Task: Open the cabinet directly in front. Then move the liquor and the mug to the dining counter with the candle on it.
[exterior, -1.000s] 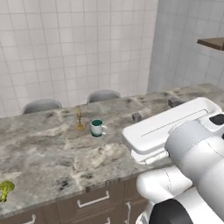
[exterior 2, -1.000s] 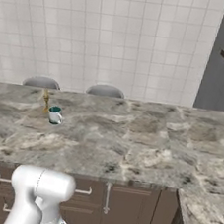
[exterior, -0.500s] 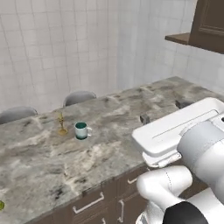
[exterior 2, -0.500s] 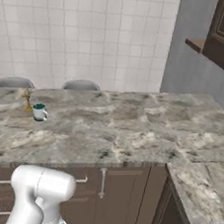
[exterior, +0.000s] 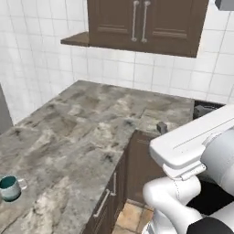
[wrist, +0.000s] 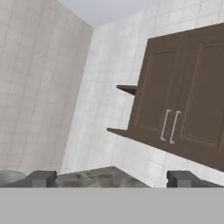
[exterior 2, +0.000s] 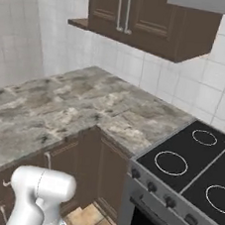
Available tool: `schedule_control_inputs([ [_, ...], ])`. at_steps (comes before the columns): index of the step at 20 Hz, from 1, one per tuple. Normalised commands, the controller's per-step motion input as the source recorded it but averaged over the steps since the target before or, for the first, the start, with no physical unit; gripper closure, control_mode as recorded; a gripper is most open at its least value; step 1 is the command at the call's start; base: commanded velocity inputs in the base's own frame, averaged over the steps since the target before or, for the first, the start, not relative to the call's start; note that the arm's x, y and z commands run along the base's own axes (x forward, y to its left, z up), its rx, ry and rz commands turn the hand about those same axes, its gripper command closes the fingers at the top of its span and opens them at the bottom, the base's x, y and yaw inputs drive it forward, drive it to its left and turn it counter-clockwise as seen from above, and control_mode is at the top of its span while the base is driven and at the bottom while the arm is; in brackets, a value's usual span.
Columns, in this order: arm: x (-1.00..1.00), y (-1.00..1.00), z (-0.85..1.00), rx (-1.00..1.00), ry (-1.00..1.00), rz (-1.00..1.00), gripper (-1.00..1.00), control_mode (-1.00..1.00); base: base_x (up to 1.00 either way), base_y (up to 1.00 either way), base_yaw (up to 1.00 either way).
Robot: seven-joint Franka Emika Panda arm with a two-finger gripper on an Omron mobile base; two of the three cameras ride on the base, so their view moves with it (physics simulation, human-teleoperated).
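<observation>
The cabinet hangs on the tiled wall ahead, dark brown, both panelled doors shut, with two vertical silver handles at the middle. It is also at the top of the right base view and on the right of the hand view. The white mug with a teal inside stands on the marbled dining counter at the far lower left. My gripper is open and holds nothing, far back from the cabinet. The liquor and the candle are out of view.
The counter turns a corner under the cabinet. A black cooktop with an oven front sits to the right. An open shelf juts left of the cabinet. A range hood hangs above the cooktop. Brown drawers face the floor gap.
The whole picture has swung as the base turned right: the mug's counter slid left, and the cabinet, corner and cooktop came into view. The gripper stays open.
</observation>
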Motion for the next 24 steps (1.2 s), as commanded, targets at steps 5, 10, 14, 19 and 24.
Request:
schedule_control_inputs([
  [5,0.0,0.0,0.0,0.0,0.0,0.0,-1.0,1.0,0.0,0.0,-1.0],
  [10,0.0,0.0,0.0,0.0,0.0,0.0,-1.0,1.0,0.0,0.0,-1.0],
  [14,0.0,0.0,0.0,0.0,0.0,0.0,-1.0,1.0,0.0,0.0,-1.0],
  [19,0.0,0.0,0.0,0.0,0.0,0.0,-1.0,1.0,0.0,0.0,-1.0],
  [24,0.0,0.0,0.0,0.0,0.0,0.0,-1.0,1.0,0.0,-0.03,-1.0],
])
